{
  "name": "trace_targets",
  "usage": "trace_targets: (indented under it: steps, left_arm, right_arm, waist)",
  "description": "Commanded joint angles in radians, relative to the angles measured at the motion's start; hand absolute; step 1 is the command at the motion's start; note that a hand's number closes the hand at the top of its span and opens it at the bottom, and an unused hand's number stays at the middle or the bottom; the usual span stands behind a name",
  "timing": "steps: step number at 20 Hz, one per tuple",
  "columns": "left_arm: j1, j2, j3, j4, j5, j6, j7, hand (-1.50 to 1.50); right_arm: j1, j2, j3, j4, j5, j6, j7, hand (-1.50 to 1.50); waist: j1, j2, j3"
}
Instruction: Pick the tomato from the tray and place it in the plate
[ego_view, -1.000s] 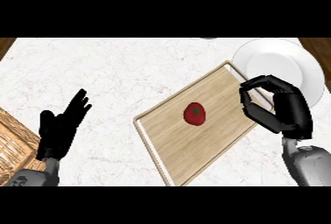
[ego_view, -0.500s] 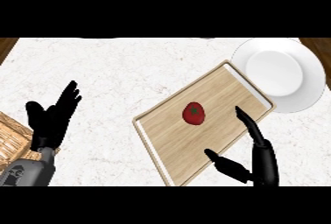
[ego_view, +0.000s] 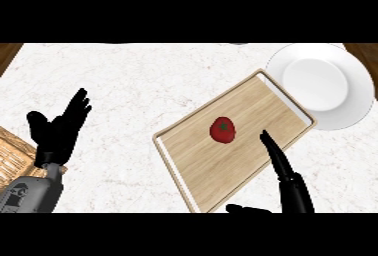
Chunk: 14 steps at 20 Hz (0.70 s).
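- Fingers (ego_view: 275, 152) of the right hand (ego_view: 293, 187) are straight and spread wide from the thumb, holding nothing.
- Wooden tray (ego_view: 193, 157) lies under this hand; white plate (ego_view: 321, 85) is at 1 o'clock from it.
- Left hand (ego_view: 57, 131) rests open at 9 o'clock, holding nothing.
- Tomato (ego_view: 223, 129) lies on the tray, near the fingertips, at their 10 o'clock, apart.

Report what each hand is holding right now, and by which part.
Nothing is held. The right hand is open above the tray, apart from the tomato. The left hand rests open at the left.
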Motion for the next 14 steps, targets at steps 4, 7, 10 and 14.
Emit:
trace_targets:
  steps: [4,7,10,14]
  left_arm:
    - [-0.014,-0.023,0.008,-0.005,-0.034,0.005,0.011,0.00]
    - [-0.029,-0.022,0.031,0.005,-0.013,-0.024,0.035,0.00]
    - [-0.015,-0.021,0.027,0.009,-0.038,-0.037,0.014,0.00]
    - [0.004,-0.038,0.031,-0.069,-0.048,-0.003,0.066,0.00]
  right_arm:
    - [-0.074,-0.011,0.043,-0.108,0.121,0.217,0.334,-1.50]
    - [-0.180,0.063,0.045,-0.025,0.138,0.285,0.429,-1.50]
    - [-0.197,0.042,0.053,-0.062,0.201,0.366,0.523,-1.50]
    - [-0.211,0.052,0.069,-0.025,0.229,0.448,0.582,-1.50]
  waist:
    - [0.006,0.000,0.001]
    - [0.010,0.002,0.001]
    - [0.008,0.001,0.001]
    - [0.011,0.000,0.001]
